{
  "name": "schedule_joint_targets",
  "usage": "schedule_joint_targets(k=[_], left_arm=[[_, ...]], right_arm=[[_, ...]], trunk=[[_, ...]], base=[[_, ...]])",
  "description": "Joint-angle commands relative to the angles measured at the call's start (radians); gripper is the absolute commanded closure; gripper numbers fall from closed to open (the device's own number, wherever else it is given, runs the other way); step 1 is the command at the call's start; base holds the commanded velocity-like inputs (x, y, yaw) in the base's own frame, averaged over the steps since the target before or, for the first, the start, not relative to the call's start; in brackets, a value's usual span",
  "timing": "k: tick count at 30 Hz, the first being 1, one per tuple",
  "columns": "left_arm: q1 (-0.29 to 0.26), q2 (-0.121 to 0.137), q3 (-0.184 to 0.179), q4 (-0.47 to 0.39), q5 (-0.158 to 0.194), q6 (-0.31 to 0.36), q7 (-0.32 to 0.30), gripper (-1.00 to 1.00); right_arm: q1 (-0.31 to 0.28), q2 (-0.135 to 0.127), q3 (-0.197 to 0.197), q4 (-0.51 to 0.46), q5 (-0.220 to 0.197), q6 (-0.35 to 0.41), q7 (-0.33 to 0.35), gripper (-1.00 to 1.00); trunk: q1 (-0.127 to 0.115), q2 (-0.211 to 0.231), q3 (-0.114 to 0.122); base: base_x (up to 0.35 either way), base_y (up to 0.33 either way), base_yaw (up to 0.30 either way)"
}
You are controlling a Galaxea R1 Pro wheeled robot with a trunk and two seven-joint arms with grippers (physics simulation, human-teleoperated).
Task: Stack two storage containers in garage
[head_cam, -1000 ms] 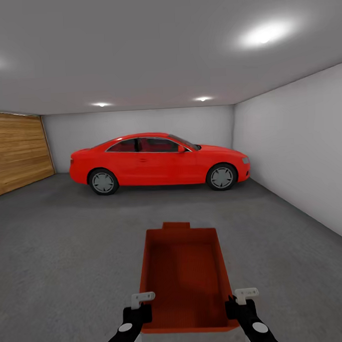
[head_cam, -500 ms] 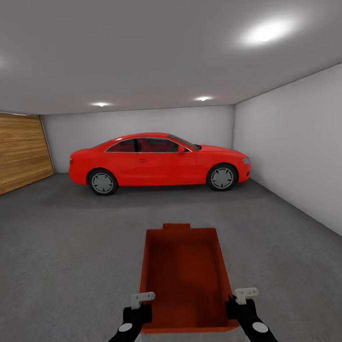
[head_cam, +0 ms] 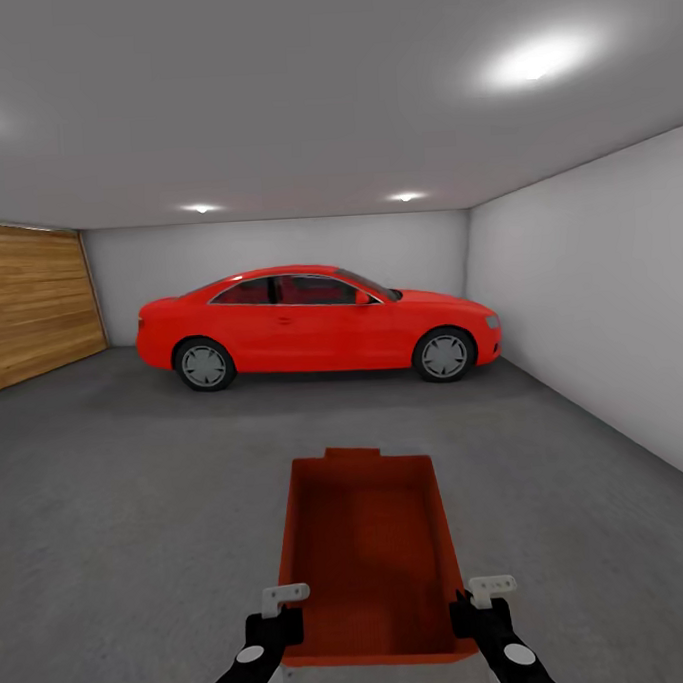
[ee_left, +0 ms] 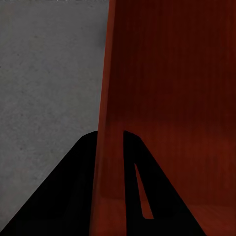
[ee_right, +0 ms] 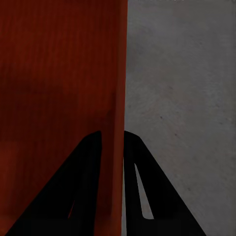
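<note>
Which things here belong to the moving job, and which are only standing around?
Belong to the job:
- storage container, held by its side walls
- left gripper, fingers astride the left wall
- right gripper, fingers astride the right wall
- garage floor, where it must go

Only standing around:
- red car
- wooden slatted door

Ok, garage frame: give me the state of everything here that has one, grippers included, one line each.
storage container: open-topped, empty, upright, carried in front of the robot, one gripper on each side wall.
left gripper: shut on the container's left wall, one finger either side.
right gripper: shut on the container's right wall, one finger either side.
red car: parked side-on at the far wall, doors closed.
wooden slatted door: closed.
</note>
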Motion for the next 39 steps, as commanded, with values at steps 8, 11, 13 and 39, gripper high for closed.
schedule_joint_targets(k=[8,11,13,39], left_arm=[[-0.002,-0.003,0.013,-0.044,-0.005,-0.002,0.001,1.0],[-0.002,-0.003,0.013,-0.044,-0.005,-0.002,0.001,1.0],[-0.001,-0.003,0.013,-0.044,-0.004,-0.002,0.0,1.0],[-0.002,-0.003,0.013,-0.044,-0.004,-0.001,-0.003,1.0]], right_arm=[[0.001,0.0,0.026,0.003,0.005,-0.003,0.001,1.0],[0.001,0.0,0.026,0.003,0.005,-0.003,0.001,1.0],[0.001,0.0,0.026,0.003,0.005,-0.003,0.002,1.0],[0.001,0.0,0.026,0.003,0.005,-0.003,0.001,1.0]], trunk=[[0.0,-0.001,-0.001],[0.0,-0.001,-0.001],[0.0,-0.001,-0.001],[0.0,-0.001,-0.001]], base=[[0.13,0.0,0.0],[0.01,0.0,0.0],[0.003,0.0,0.0],[0.122,0.0,0.0]])
